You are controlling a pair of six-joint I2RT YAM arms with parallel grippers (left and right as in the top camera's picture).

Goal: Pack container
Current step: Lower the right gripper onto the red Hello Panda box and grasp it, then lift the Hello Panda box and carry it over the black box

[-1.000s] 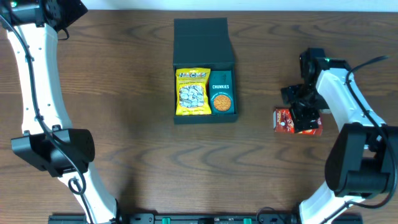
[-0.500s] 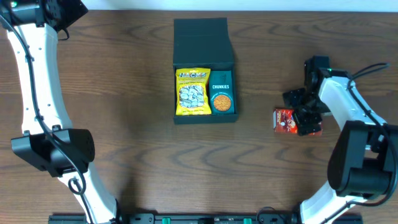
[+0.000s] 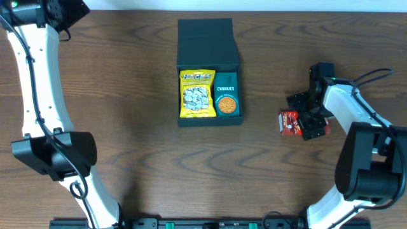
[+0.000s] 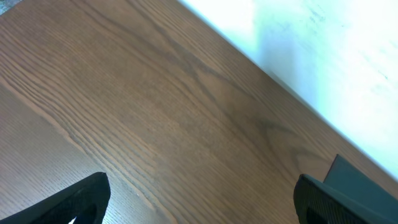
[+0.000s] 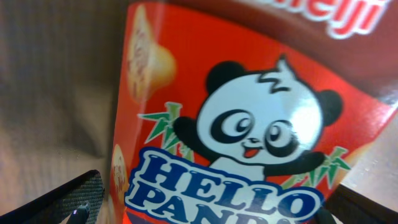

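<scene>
Left tool (image 4: 199, 196) hangs wide open and empty over the table's (image 3: 127, 127) far corner. The container (image 3: 208, 41) sits mid-table with its lid back, and the yellow snack packet (image 3: 196, 94) and Chunkies box (image 3: 227, 98) leave little room inside. Right tool (image 3: 305, 124), spread wide and holding nothing, straddles the Hello Panda box (image 3: 289, 123); closing off-centre could skid it.

Bright even light, soft shadows, wrist close-up blurred

White-shelled arms (image 3: 44, 76) with black joints (image 3: 54, 156), black cables (image 3: 375, 66), and black hand fingers (image 4: 81, 199).
</scene>
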